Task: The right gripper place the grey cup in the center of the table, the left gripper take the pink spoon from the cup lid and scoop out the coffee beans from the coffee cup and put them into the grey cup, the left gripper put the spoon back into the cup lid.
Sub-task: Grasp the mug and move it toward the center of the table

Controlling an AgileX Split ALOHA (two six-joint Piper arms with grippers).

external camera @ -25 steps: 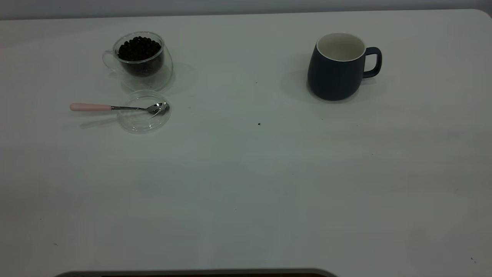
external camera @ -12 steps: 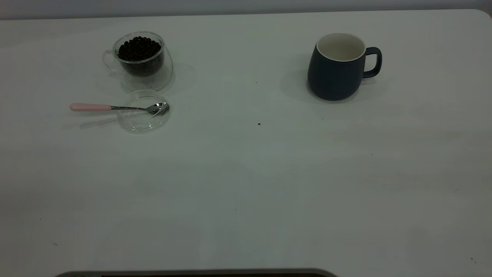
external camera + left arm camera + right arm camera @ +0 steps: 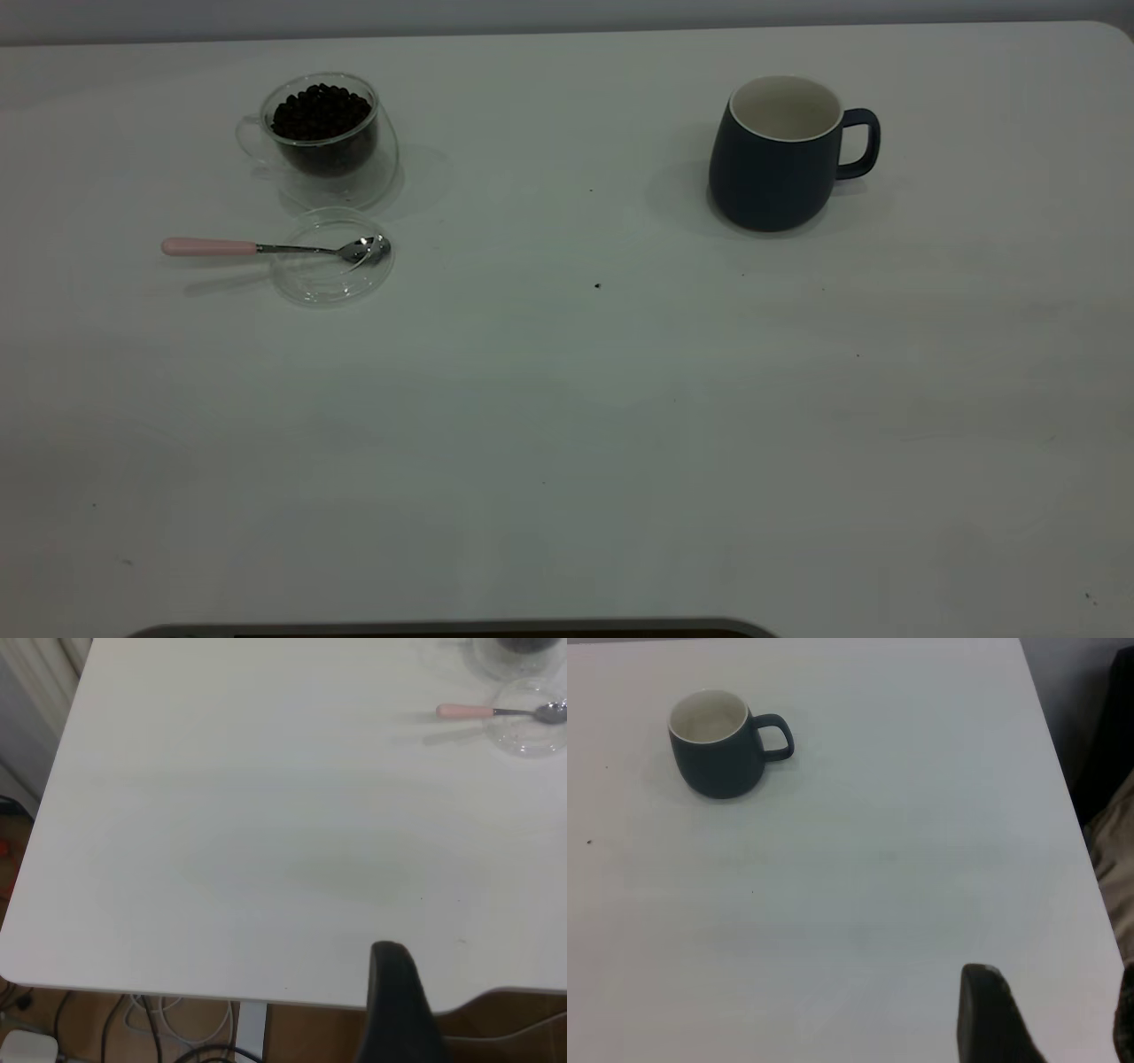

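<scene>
The white counter (image 3: pixel 567 425) carries everything. The grey cup (image 3: pixel 772 155) stands upright, well ahead of the right end effector (image 3: pixel 992 1014), which grips nothing; it is partly open. The coffee cup (image 3: pixel 326 137) of coffee beans (image 3: pixel 320 112) sits beside the cup lid (image 3: pixel 330 270), where the pink spoon (image 3: pixel 213 247) rests, far from the left end effector (image 3: pixel 394 1005), which is open.

One black wedge-shaped finger of the left gripper (image 3: pixel 399 1010) is seen in its wrist view. Two dark fingers of the right gripper (image 3: pixel 1059 1014) are held apart.
</scene>
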